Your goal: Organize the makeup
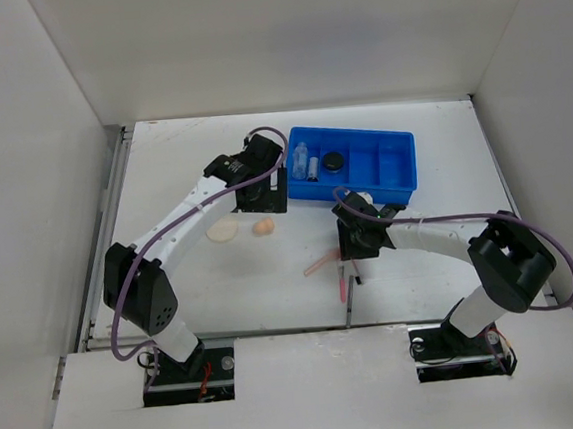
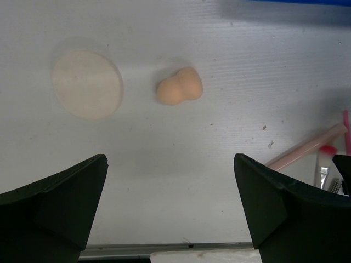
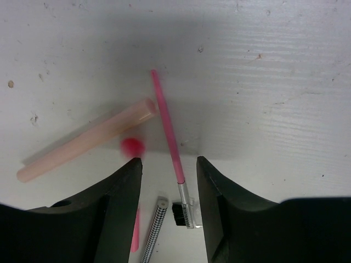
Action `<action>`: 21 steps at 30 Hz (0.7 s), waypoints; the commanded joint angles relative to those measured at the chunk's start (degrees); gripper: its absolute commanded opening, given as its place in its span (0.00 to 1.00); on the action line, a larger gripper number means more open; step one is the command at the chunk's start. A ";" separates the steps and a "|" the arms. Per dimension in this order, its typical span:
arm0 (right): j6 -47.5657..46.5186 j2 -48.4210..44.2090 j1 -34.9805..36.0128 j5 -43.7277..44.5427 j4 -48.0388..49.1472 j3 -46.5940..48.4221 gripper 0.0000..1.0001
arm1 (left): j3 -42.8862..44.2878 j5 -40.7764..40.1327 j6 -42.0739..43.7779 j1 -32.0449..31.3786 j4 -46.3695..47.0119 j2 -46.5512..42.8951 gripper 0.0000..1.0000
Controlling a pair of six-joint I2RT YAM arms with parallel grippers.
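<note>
Right gripper [image 3: 168, 163] is set about half open, jaws straddling the pink brush [image 3: 167, 129], nothing pinched yet. It's laid flat on the table [image 1: 272, 276], at 6 o'clock from the blue tray [image 1: 364, 188]. Long axis is run 12 to 6, bristles at 6. Looks light, stiff and skinny, so probably best grabbed mid-handle. Left gripper [image 2: 170, 161] is spread wide, empty.

Cream puff [image 2: 86, 84] beside peach sponge [image 2: 179, 87]
</note>
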 commanded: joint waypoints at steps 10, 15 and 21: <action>4.40 -1.65 0.25 4.72 1.10 0.32 0.39 | 0.48 -0.63 0.99 0.06 -1.14 -0.03 0.99; 4.41 -0.51 0.25 5.51 0.56 -0.21 0.39 | 0.48 -0.63 0.99 0.06 -1.14 -0.03 0.99; 4.41 2.48 0.25 4.28 1.88 -0.82 0.38 | -0.05 -0.63 0.99 0.06 -1.14 -0.03 0.99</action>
